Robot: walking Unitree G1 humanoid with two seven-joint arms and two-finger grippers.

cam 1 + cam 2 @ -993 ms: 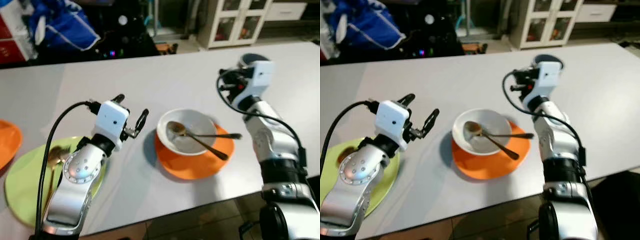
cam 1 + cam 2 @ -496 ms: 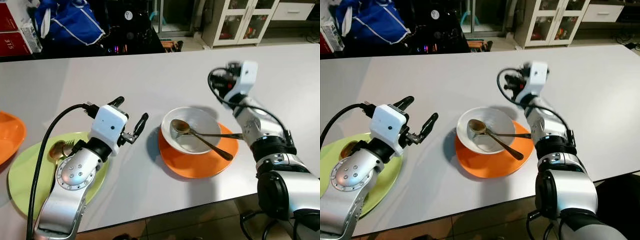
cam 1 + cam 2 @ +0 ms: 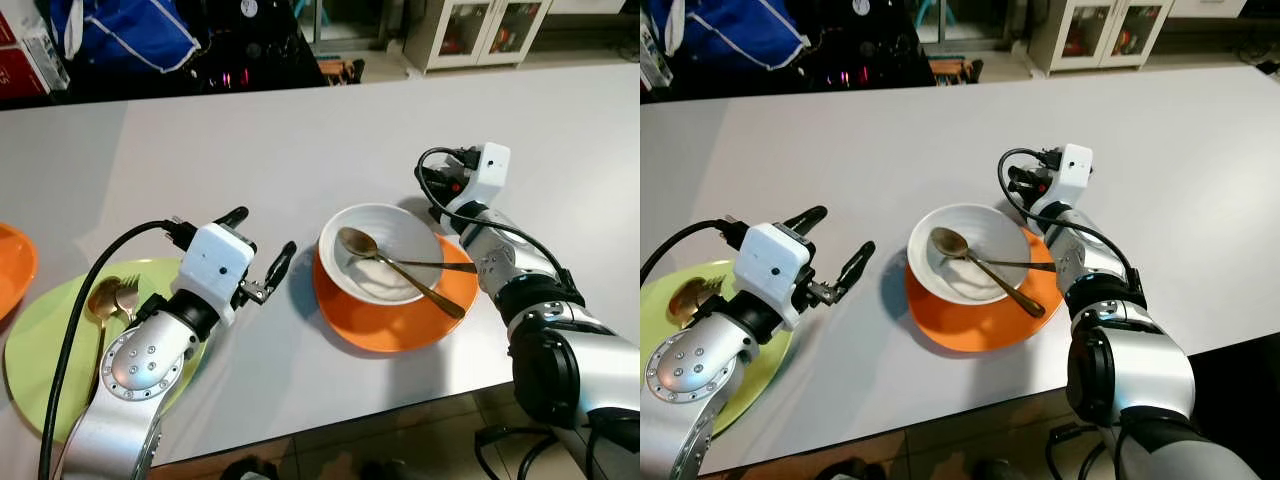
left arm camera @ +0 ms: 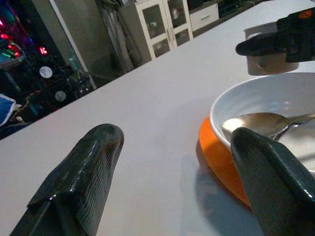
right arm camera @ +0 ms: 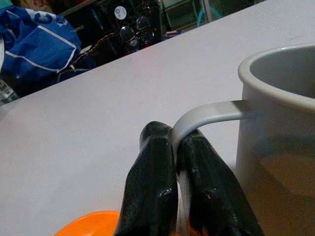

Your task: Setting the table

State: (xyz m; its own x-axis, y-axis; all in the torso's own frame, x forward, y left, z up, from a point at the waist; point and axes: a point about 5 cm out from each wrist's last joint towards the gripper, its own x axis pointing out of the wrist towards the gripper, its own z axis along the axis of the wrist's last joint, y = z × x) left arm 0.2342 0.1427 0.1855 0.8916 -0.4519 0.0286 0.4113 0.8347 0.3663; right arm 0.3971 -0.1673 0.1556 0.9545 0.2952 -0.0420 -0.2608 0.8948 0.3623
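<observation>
Jaws on the right gripper [image 5: 179, 162] are pinched on the handle of a grey mug [image 5: 275, 142], gripping it from the side. Over the last second that arm has come down and in: it was raised well above the counter [image 3: 300, 140], and now the wrist sits low, just behind the white bowl [image 3: 380, 250] and its orange plate [image 3: 395, 325]. From the head views the mug is hidden behind the wrist block, so I cannot tell whether its base has touched down yet. My guess is that the mug is being set beside the bowl to finish this place setting, and letting go would come next.

Jaws on the left gripper [image 3: 262, 255] stand wide apart, holding nothing; it hovers over the counter between the green plate [image 3: 40, 360] and the orange one, much where it was a second ago.

Two spoons [image 3: 400, 265] lie in the bowl, their handles crossing out over the rim toward the right arm. A gold spoon and fork [image 3: 112, 298] rest on the green plate, partly under the left arm. Another orange dish [image 3: 15, 270] shows at the far left edge.

What could get in the way is the closeness: the mug is near the bowl's rim and those spoon handles, so a careless withdrawal might knock them.
</observation>
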